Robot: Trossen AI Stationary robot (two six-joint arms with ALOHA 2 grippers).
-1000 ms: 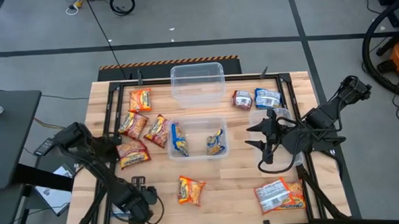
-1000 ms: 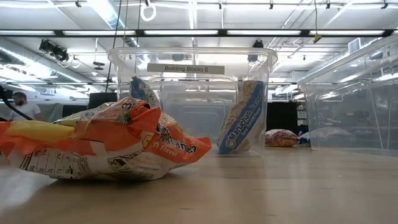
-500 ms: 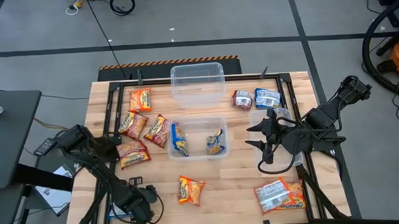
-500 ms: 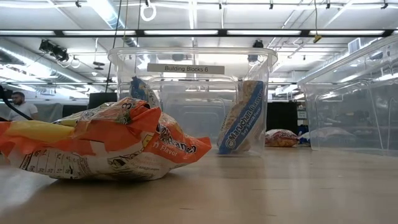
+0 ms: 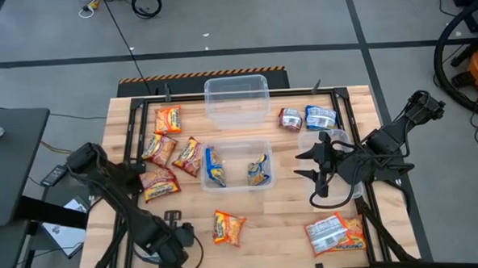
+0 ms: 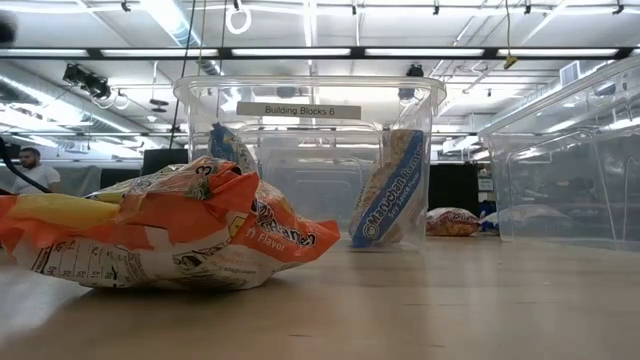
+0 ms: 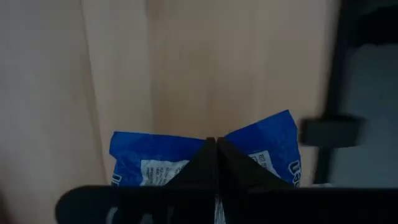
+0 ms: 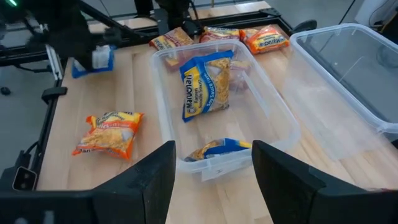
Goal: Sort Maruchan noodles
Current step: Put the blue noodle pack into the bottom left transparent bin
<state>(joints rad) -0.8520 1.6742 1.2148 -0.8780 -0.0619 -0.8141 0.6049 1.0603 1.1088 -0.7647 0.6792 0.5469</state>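
Observation:
My left gripper is at the table's near left corner, shut on a blue-silver noodle packet, which also shows in the right wrist view. My right gripper waits open above the right clear tub. The middle tub holds two blue packets. Several orange packets lie flat at the left, and one more lies near the front edge. My left gripper pinches the blue packet's upper edge at its middle between its two shut fingers, which come from above and point down. The edge puckers into a V at the fingertips. The packet hangs below them; whether its lower end is off the table I cannot tell.
An empty clear tub stands at the far middle. A red-white packet and a blue one lie at the far right, and a larger red-white packet at the near right. A black frame rail runs along the left side.
My left gripper has risen and shifted a little toward the table's right edge at the near left corner. The right arm and the packets on the table have kept still.

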